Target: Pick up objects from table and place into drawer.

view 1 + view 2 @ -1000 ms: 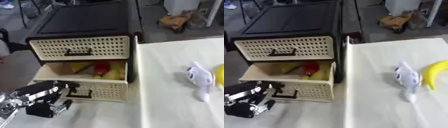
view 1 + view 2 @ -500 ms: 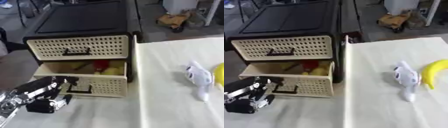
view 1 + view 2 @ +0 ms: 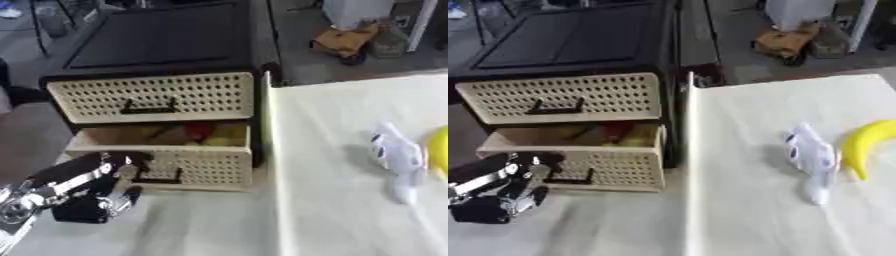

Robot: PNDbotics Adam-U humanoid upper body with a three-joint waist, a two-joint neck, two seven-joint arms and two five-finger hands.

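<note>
Your left hand (image 3: 87,197) sits at the lower left of the frame, just in front of the open lower drawer (image 3: 188,167). Its fingers are curled, and they hold nothing. Red and yellow things (image 3: 210,134) lie inside that drawer. The upper drawer (image 3: 153,97) is closed. On the worktop (image 3: 745,210) at the right, a white toy (image 3: 808,157) lies beside a yellow banana (image 3: 866,145).

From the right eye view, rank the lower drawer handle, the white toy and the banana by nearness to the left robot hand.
1. Lower drawer handle, just right of the left robot hand.
2. White toy, across the table on the cloth's right half.
3. Banana, beyond the toy at the right edge.
</note>
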